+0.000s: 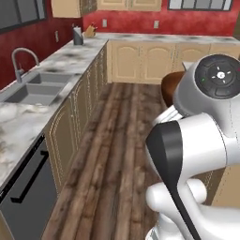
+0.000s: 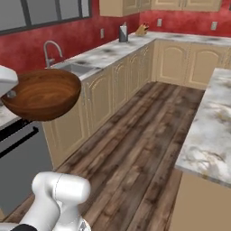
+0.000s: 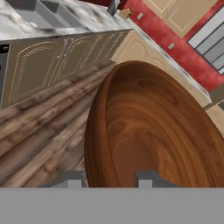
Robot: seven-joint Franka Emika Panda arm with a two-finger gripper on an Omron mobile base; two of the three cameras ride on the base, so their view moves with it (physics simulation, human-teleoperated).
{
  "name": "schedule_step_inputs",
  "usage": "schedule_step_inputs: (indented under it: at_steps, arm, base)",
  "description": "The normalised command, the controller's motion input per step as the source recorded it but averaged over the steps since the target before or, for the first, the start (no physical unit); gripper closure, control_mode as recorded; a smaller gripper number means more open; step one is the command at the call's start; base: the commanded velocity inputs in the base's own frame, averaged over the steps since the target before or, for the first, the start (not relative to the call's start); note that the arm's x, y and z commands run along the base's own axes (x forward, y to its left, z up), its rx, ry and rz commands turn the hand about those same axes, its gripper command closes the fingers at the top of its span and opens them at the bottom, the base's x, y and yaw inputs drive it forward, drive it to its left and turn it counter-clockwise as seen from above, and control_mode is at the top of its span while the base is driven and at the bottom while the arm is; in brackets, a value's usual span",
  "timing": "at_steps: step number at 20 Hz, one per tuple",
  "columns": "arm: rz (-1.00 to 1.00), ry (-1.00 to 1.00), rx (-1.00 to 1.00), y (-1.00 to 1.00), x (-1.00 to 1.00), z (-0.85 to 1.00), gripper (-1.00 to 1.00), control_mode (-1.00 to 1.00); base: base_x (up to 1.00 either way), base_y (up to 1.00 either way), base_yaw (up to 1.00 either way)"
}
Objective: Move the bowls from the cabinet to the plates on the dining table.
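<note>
While the gripper clamps the bowl by its rim, you carry it with the table to the right.

One wood-grain bowl in the air above the plank floor, left of the dining table; one gripper, a finger on each side of that bowl's rim; one sink with one curved tap in the long marble counter; one paper-towel roll and one knife block at that counter's far corner; one dark dishwasher front under its near end; two wall sockets above its far run.
</note>
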Motion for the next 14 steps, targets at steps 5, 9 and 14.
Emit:
schedule_step_inputs:
  at_steps: [5,9,14]
  arm:
    - [0.00,0.00,0.00,0.00,0.00,0.00,1.00,1.00]
    - [0.00,0.00,0.00,0.00,0.00,0.00,1.00,1.00]
    - [0.00,0.00,0.00,0.00,0.00,0.00,1.00,1.00]
  base:
    - [0.80,0.04,-0.03]
    - [0.83,0.00,0.00]
    - [0.74,0.18,-0.15]
